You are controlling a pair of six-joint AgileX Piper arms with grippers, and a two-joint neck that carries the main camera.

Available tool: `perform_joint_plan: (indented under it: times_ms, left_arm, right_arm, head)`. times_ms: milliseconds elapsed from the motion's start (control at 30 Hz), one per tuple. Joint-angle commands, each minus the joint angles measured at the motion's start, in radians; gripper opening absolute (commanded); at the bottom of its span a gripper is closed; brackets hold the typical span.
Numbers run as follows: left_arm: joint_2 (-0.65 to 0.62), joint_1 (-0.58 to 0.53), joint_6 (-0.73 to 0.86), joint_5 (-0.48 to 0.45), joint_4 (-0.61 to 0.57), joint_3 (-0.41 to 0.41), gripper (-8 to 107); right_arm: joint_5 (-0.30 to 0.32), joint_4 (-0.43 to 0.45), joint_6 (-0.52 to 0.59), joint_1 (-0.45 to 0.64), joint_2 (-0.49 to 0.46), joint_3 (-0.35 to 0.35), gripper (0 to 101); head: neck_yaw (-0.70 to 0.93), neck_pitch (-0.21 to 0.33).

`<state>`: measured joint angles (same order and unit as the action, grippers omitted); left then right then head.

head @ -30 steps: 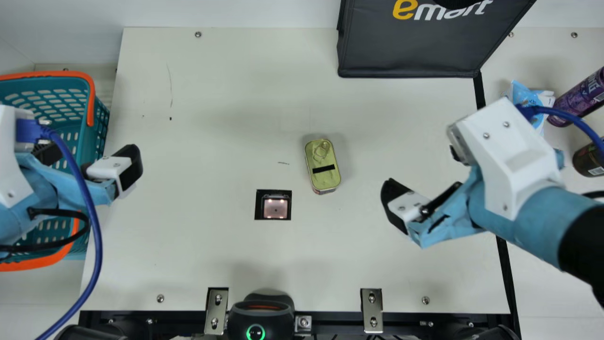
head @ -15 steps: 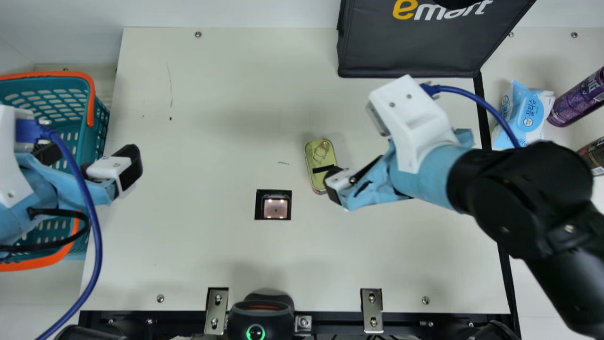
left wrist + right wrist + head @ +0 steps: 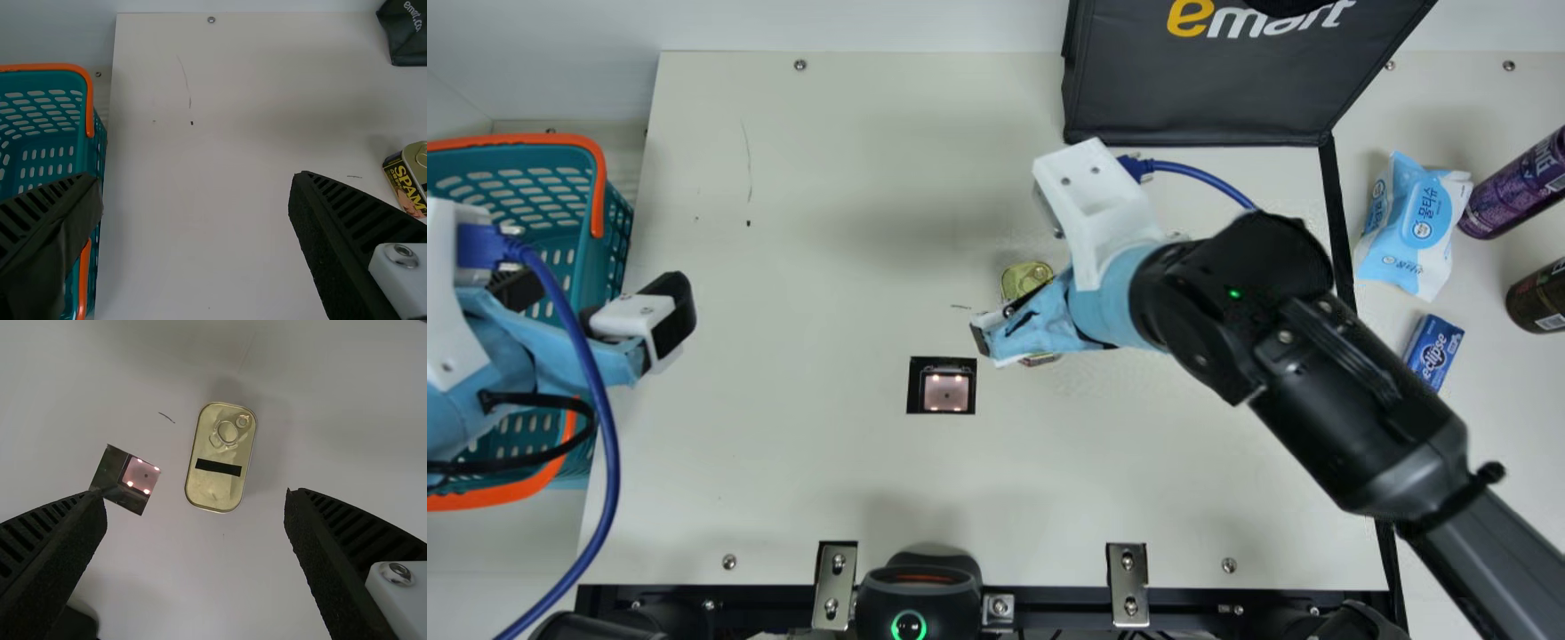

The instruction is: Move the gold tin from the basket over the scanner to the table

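Leftward over the cream table (image 3: 827, 222) my right arm has swung, bringing its gripper (image 3: 1017, 286) across the gold tin (image 3: 1024, 277). Beside the table's left edge sits the teal plastic basket (image 3: 620, 227) with orange handles; the black fabric bag (image 3: 1200, 93) stands at the far side. My left gripper (image 3: 598, 300) hangs over the basket's table-side wall, its two ribbed fingers wide apart, gripping nothing. My right one is spread wide too and has hold of nothing; the right wrist view shows the tin out beyond the gap between its fingers. Off to the right lies the blue-and-white wet-wipes pack (image 3: 1414, 222). Lid and pull ring up, the tin rests on the table, near the square scanner window (image 3: 947, 394), not over it.
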<state>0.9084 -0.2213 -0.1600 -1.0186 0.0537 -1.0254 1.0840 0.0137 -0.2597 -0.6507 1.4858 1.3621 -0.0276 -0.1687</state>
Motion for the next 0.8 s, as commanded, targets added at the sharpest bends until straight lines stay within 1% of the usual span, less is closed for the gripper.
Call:
perform_joint_plan:
  times_ms: [0, 433, 767]
  left_arm:
    - [0.000, 0.000, 0.000, 0.000, 0.000, 0.000, 90]
    - [0.000, 0.000, 0.000, 0.000, 0.000, 0.000, 90]
    - [0.000, 0.000, 0.000, 0.000, 0.000, 0.000, 90]
  right_arm:
    - [0.000, 0.006, -0.017, -0.006, 0.029, 0.005, 95]
    - [-0.041, 0.039, -0.091, -0.016, 0.198, 0.030, 95]
    - [-0.077, 0.088, -0.180, -0.018, 0.319, 0.032, 95]
  head:
    - [0.000, 0.030]
    - [0.000, 0.030]
    - [0.000, 0.030]
